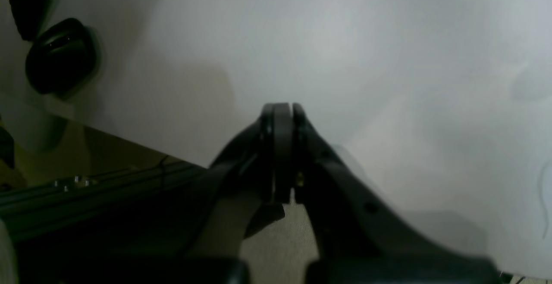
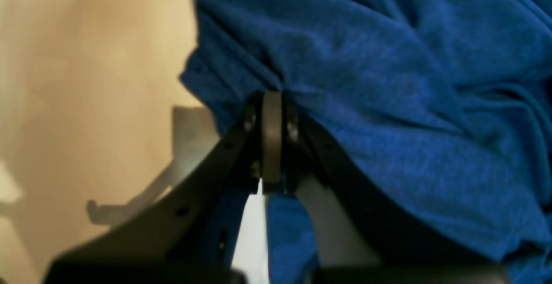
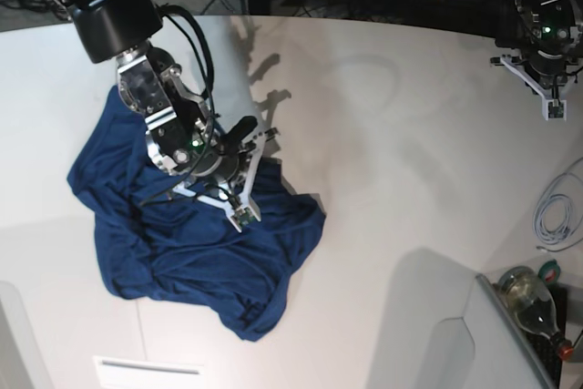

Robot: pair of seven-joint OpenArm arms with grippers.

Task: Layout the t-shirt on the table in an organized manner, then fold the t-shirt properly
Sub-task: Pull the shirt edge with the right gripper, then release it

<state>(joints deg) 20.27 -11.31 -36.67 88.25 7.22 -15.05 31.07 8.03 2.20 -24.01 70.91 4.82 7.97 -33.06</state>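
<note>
Crumpled in a loose heap on the white table, the t-shirt, left of centre in the base view, its longer spread running roughly from 10 o'clock down to 5 o'clock, no sleeve or hem laid out flat yet. Directly over the heap's upper right part, the right gripper, tips pointing toward 5 o'clock and down into the cloth; in the right wrist view, right gripper clenched with jaws pressed together at a bunched ridge of blue fabric, a fold apparently pinched between them, though too blurred to say how much. Bulk of the garment lying from that gripper toward 7 to 9 o'clock in the base view, a short lobe toward 3 o'clock. Far off at the 2 o'clock corner, well apart from the shirt, the left gripper, shown in its own wrist view clenched on nothing above bare table. Nearer by far for the coming spread: the right arm. No brand, label or legible writing anywhere on shirt or table.
</note>
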